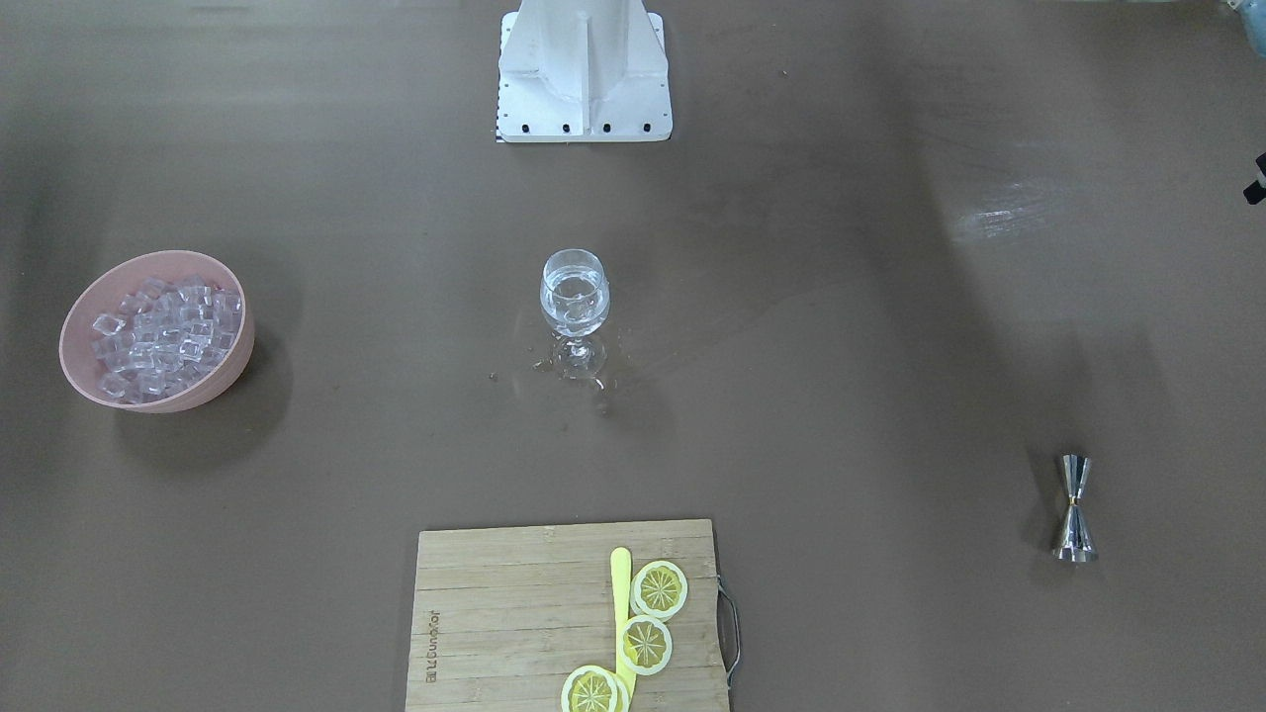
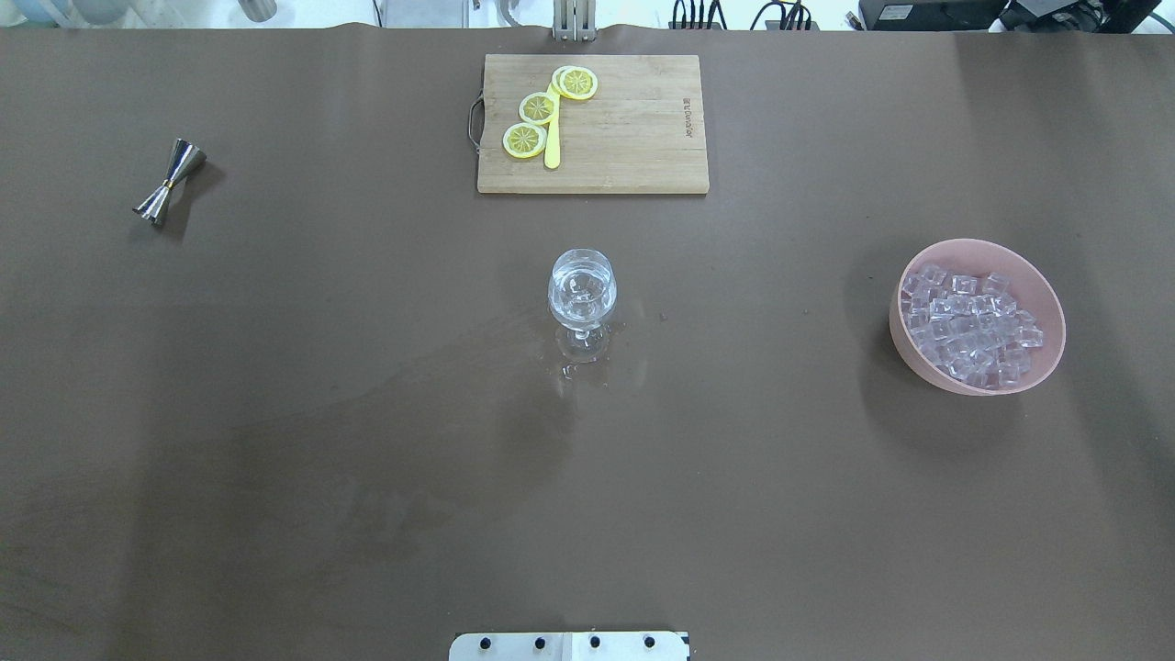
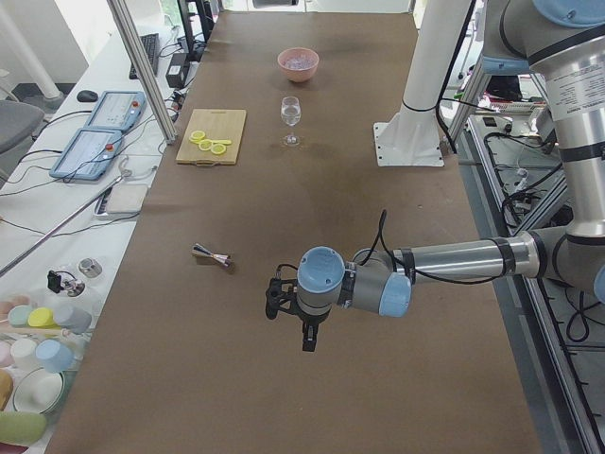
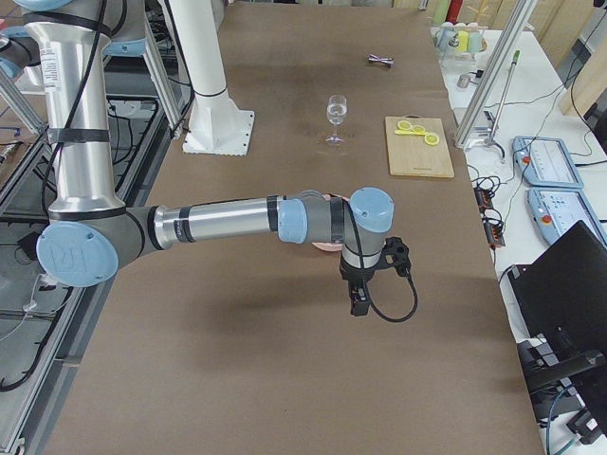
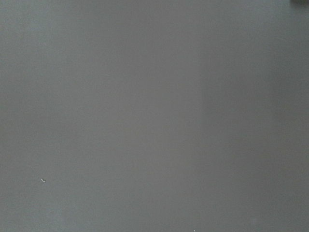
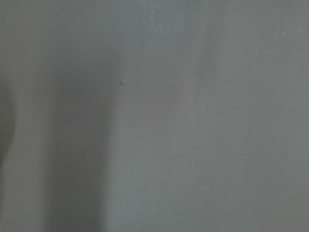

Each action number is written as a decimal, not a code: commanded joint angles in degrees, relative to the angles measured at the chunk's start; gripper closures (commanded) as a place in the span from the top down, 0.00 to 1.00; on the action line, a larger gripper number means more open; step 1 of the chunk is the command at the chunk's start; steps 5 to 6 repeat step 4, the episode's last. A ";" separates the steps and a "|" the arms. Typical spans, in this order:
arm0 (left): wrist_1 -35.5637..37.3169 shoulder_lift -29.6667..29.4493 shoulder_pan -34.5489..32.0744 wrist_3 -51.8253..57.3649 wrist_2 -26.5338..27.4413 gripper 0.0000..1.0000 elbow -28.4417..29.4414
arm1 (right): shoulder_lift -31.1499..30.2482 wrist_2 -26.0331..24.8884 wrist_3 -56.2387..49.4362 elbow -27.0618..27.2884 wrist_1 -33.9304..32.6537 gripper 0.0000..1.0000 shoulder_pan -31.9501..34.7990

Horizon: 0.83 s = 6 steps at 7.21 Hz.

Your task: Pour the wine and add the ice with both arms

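A stemmed glass (image 2: 581,298) stands upright at the table's middle, holding a little clear wine (image 2: 580,312); the ice (image 2: 968,321) lies heaped in a pink bowl (image 2: 909,352) far to the right; the left claw (image 3: 307,333) and the right claw (image 4: 358,301) hang over bare table; open or closed, I cannot tell.

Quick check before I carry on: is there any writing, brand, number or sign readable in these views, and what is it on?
"UR": faint embossed logo, as best I can read it, on the near joint cap of the right arm.
Brand mark printed along one short edge of the cutting board: too blurred to read.
Wine glass, bowl, jigger: no text visible.
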 commanded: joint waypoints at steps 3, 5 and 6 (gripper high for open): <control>0.62 -4.42 -0.23 0.13 0.44 0.98 -3.78 | -0.35 1.06 0.43 -1.01 0.08 1.00 -0.36; 0.36 -4.86 -0.22 0.31 0.45 0.98 -3.43 | -0.36 3.24 0.61 -1.27 0.08 1.00 -0.36; 0.36 -4.86 -0.22 0.31 0.45 0.98 -3.43 | -0.36 3.24 0.61 -1.27 0.08 1.00 -0.36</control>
